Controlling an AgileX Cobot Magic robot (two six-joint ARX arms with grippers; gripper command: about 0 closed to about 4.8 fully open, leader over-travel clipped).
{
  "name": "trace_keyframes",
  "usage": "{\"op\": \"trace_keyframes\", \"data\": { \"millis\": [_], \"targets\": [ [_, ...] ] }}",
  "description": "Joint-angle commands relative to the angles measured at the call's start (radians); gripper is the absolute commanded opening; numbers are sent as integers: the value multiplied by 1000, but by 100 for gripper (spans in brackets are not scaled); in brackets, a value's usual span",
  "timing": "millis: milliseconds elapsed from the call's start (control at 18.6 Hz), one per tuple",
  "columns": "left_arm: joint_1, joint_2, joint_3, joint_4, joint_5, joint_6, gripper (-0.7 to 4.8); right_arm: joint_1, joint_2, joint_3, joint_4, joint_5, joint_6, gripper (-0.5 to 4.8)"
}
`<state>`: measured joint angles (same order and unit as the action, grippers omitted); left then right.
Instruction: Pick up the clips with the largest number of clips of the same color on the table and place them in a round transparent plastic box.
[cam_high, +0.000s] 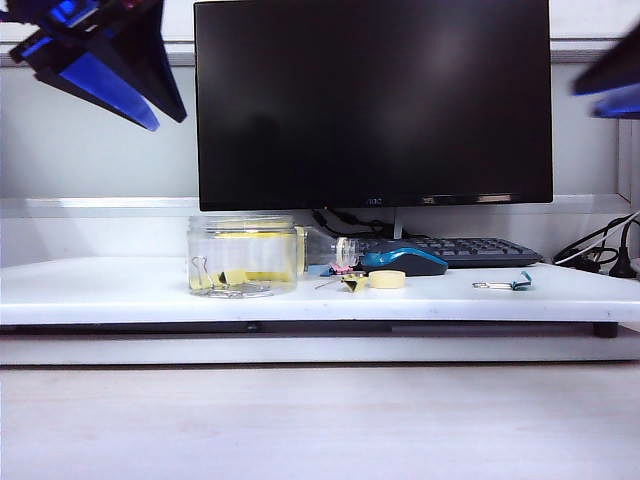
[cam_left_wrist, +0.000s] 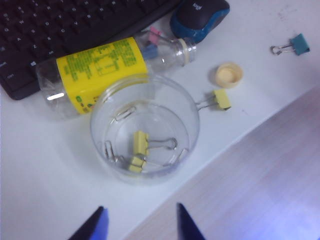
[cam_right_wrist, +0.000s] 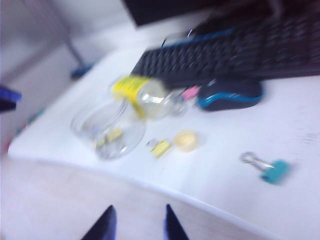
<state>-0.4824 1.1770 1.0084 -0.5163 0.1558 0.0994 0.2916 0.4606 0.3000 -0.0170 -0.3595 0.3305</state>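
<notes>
The round transparent plastic box (cam_high: 242, 255) stands on the white table, left of the middle. From above, two yellow clips (cam_left_wrist: 141, 142) lie inside the box (cam_left_wrist: 93, 131) with some wire paper clips. A third yellow clip (cam_left_wrist: 222, 99) lies on the table just beside the box, also visible from the front (cam_high: 353, 283). My left gripper (cam_left_wrist: 141, 206) hangs open and empty high above the box, at the upper left (cam_high: 168, 120). My right gripper (cam_right_wrist: 140, 205) is open and empty, high at the upper right (cam_high: 590, 98), well off from the clip (cam_right_wrist: 161, 148).
A clear bottle (cam_left_wrist: 100, 70) with a yellow label lies behind the box. Its pale yellow cap (cam_left_wrist: 229, 75) sits by the loose clip. A teal clip (cam_high: 519, 283) lies to the right. Mouse (cam_high: 405, 260), keyboard (cam_high: 470, 250) and monitor (cam_high: 372, 100) stand behind.
</notes>
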Motion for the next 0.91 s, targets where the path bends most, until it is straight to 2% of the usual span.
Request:
{"op": "trace_keyframes", "data": {
  "millis": [54, 161, 269, 537, 645, 806, 913],
  "targets": [
    [0, -56, -37, 20, 5, -3, 187, 55, 148, 81, 26, 2, -71, 140],
    [0, -98, -75, 26, 5, -6, 187, 96, 266, 145, 24, 2, -124, 162],
    [0, -141, -121, 28, 5, -6, 187, 121, 378, 206, 22, -8, -183, 162],
    [0, -263, -277, 50, 6, -8, 187, 126, 631, 345, -5, -119, -288, 180],
    [0, -307, -319, 53, 5, -54, 186, 126, 712, 392, -21, -151, -333, 183],
    [0, -328, -323, 81, 6, -119, 184, 127, 806, 459, -53, -164, -394, 214],
    [0, -328, -323, 122, 6, -135, 184, 127, 846, 501, -80, -177, -430, 217]
  ]
}}
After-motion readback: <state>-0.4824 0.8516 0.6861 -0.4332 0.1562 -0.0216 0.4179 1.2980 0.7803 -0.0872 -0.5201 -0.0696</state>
